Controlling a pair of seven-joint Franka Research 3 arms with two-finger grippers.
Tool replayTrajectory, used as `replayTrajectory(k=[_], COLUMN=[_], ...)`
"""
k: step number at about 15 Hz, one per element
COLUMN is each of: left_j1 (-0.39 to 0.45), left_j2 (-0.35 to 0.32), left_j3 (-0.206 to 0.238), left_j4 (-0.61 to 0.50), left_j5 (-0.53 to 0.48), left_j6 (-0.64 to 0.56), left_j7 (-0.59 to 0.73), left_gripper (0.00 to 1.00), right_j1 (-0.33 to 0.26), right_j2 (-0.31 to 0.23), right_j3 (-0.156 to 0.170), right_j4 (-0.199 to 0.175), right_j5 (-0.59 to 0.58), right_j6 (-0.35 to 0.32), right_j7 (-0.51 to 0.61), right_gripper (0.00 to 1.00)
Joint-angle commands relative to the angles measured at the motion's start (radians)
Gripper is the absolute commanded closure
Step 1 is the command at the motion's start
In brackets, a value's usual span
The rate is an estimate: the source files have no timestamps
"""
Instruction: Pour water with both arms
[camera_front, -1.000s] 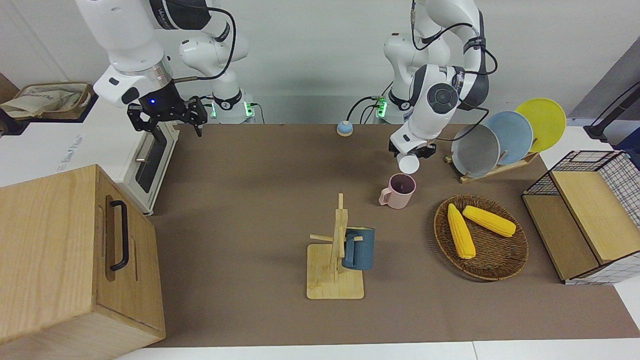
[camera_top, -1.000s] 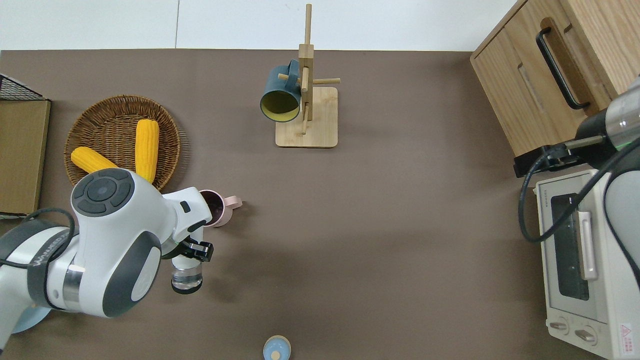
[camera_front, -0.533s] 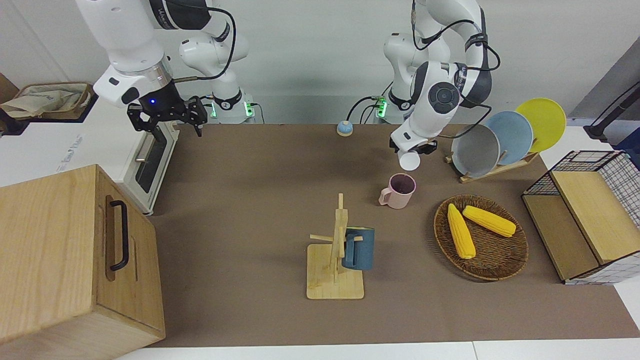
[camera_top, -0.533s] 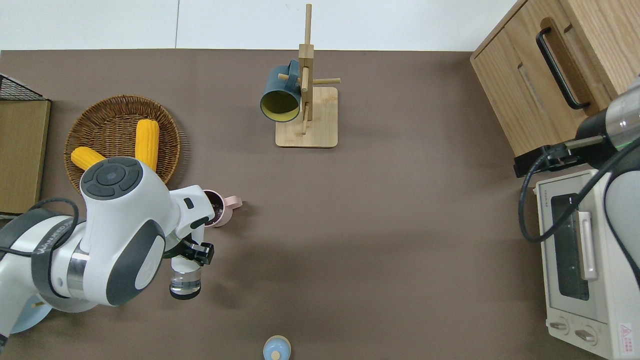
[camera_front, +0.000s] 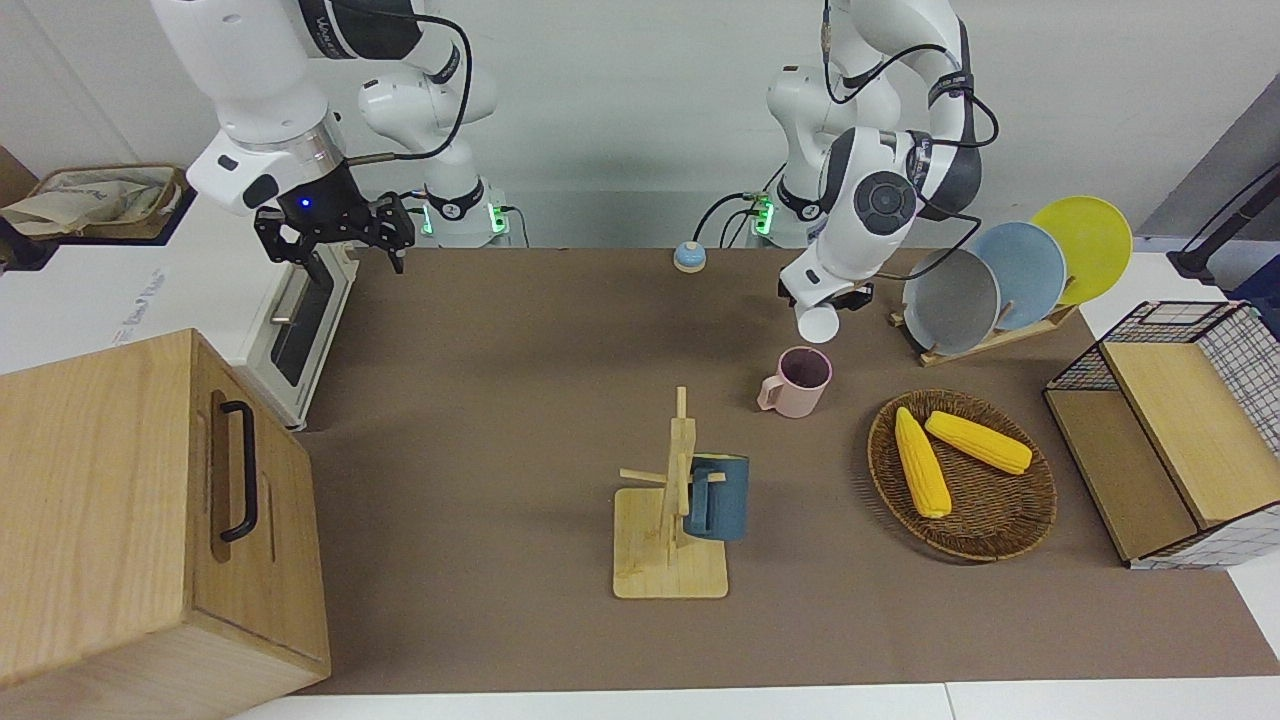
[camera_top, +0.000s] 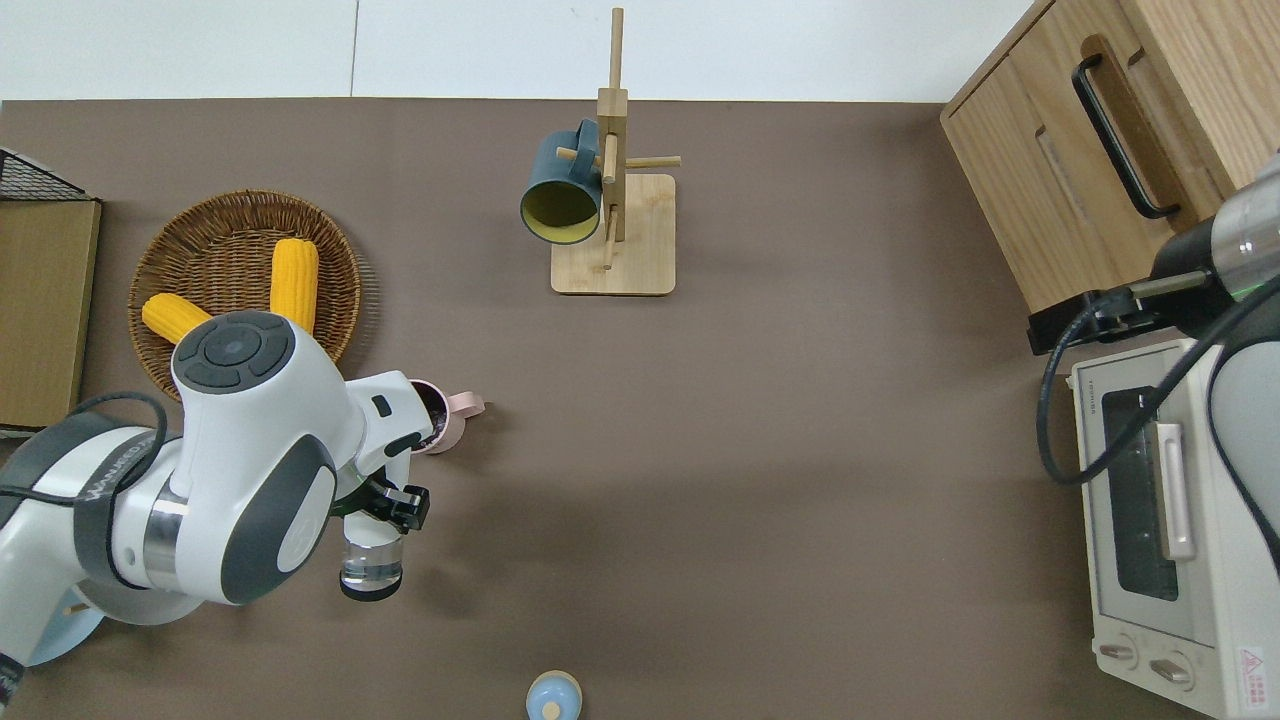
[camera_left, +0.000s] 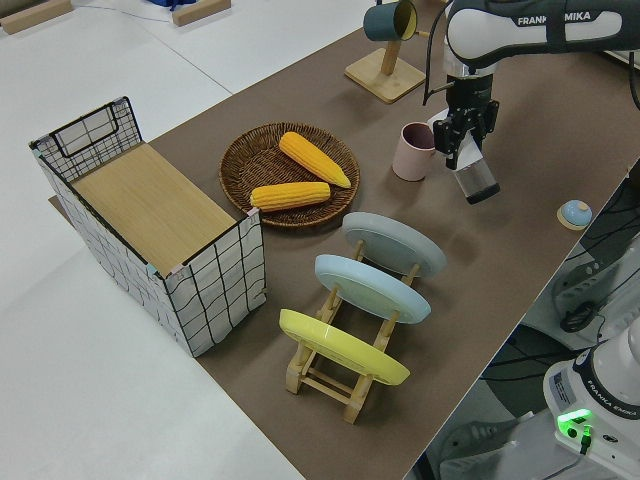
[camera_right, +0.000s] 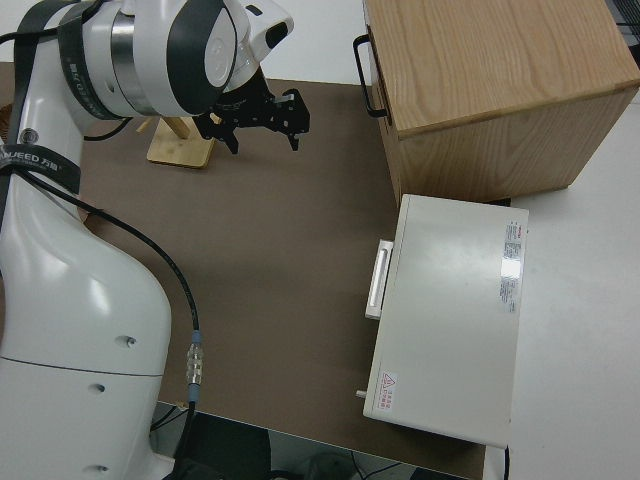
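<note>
— Left gripper (camera_top: 377, 512)?
— Clamped on a white-and-clear container (camera_top: 371, 568), tilted in the air over bare mat, just on the robots' side of the pink mug (camera_front: 797, 381) standing upright.
— Right gripper (camera_front: 335, 243)?
— Fingers spread, holding nothing; that arm's parked.

White wall (camera_front: 620, 90), brown-topped table (camera_front: 500, 400).

the brown table (camera_front: 500, 420) carries a pink mug (camera_front: 798, 381), mug tree (camera_front: 671, 520), corn basket (camera_front: 962, 474), plate rack (camera_front: 985, 335), wire crate (camera_front: 1180, 430), toaster oven (camera_front: 300, 325), wooden cabinet (camera_front: 130, 510) and a small blue bell (camera_front: 688, 257).
</note>
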Motion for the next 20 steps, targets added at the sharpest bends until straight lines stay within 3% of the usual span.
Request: replayTrajectory(k=[1,20], left_j1=[-0.002,-0.002], left_j2=[0.013,0.019], left_j3=[0.006,0.006], left_j4=[0.049,0.06], left_j5=[-0.011,-0.012], left_j6=[-0.055,-0.07], left_j7=[0.013,0.011], left_gripper=[1.0,1.0], right_j1=[0.001,0.001], right_j2=[-0.016,-0.016], right_j3=[0.003,0.001], right_j4=[-0.013,-0.013], right_j5=[-0.002,-0.002], right_j6=[-0.003,-0.003], right_j7=[-0.005,-0.005], right_gripper=[0.017,0.017])
